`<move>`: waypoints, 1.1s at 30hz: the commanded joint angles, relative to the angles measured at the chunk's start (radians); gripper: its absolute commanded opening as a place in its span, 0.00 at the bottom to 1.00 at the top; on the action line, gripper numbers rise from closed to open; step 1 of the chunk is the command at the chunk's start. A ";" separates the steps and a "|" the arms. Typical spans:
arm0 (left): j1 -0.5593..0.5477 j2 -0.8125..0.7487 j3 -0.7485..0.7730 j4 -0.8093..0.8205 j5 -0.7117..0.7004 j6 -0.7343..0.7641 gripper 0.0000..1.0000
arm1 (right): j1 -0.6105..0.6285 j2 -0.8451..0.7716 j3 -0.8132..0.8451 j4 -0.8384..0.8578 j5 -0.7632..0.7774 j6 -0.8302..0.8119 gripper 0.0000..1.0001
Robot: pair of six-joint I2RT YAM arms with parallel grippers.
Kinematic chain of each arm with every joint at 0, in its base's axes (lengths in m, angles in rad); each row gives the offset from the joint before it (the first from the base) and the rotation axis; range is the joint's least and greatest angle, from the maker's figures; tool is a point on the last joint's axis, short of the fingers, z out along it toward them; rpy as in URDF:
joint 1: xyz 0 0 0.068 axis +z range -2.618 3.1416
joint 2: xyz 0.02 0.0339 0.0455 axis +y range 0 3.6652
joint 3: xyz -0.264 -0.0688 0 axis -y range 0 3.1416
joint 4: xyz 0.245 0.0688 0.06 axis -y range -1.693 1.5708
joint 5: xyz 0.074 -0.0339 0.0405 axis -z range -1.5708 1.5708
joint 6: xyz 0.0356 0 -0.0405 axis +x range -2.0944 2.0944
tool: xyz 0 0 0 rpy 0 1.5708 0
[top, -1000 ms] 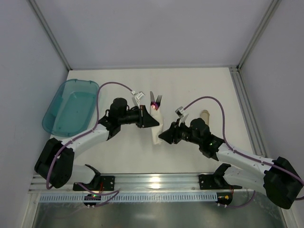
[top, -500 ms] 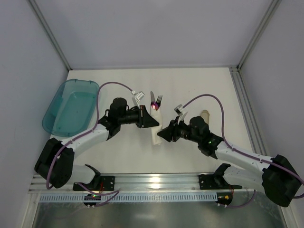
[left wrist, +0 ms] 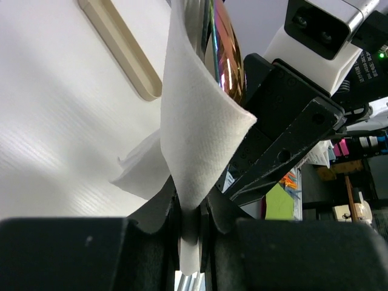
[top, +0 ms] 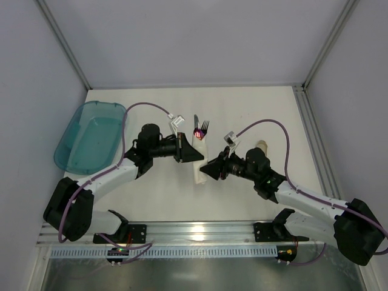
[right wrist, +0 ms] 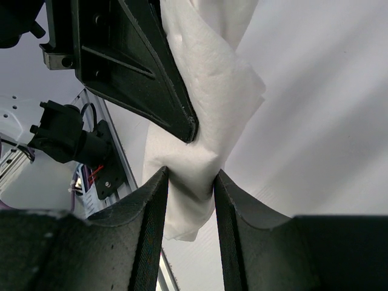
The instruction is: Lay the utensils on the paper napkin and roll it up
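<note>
Paper napkin (left wrist: pixel 200 133) pinched within left jaws; likewise within right jaws.

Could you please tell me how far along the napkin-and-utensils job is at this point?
Done: the utensils sit inside the paper napkin, with only their far ends poking out. In hand: the left gripper and the right gripper each pinch a fold of the napkin. Left: the wrap looks loose and bunched, so tightening it into a proper roll and letting go are not yet done.
</note>
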 commanded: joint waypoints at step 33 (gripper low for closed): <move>-0.014 -0.034 0.035 0.148 0.169 -0.043 0.00 | -0.050 0.041 0.006 0.251 -0.198 0.000 0.38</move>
